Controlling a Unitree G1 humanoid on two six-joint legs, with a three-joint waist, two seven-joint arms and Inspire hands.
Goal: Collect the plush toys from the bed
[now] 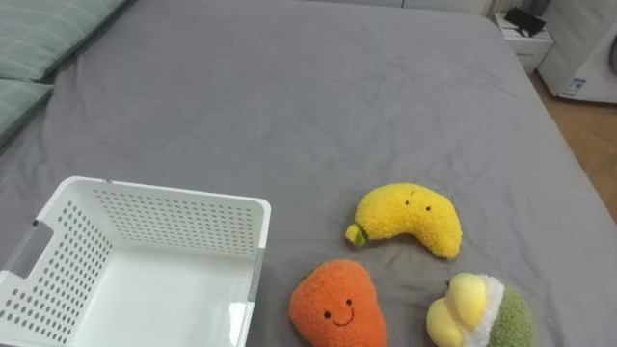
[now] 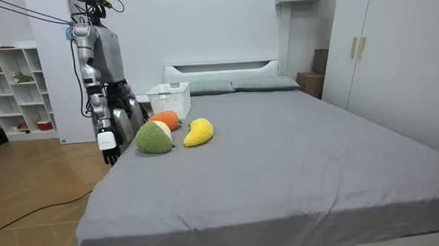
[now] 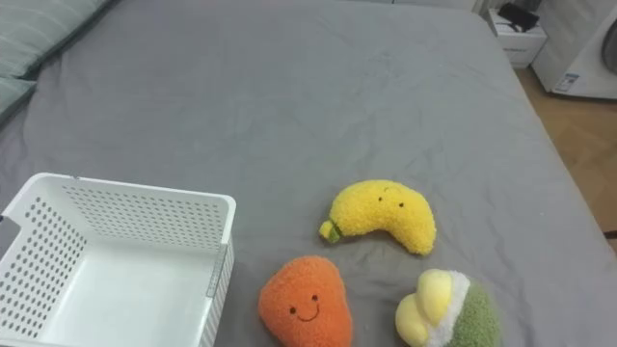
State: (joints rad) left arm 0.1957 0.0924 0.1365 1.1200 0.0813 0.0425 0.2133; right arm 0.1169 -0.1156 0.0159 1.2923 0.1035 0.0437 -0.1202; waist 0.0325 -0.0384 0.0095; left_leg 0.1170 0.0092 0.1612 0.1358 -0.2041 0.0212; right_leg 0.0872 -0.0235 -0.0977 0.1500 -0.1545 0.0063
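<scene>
Orange carrot-shaped plush toy (image 1: 335,306), green-yellow plush ball (image 1: 479,310) and yellow plush banana (image 1: 407,220) lie right of empty white perforated plastic basket (image 1: 145,217); we judge collecting unstarted. Right hand (image 2: 107,142) hangs apart from basket, open and holding nothing. Next move: reach for the carrot.

The robot stands up straight by the side of the bed (image 2: 295,149). Its right arm hangs down, with the right hand (image 2: 107,143) low by the bed's edge.
</scene>
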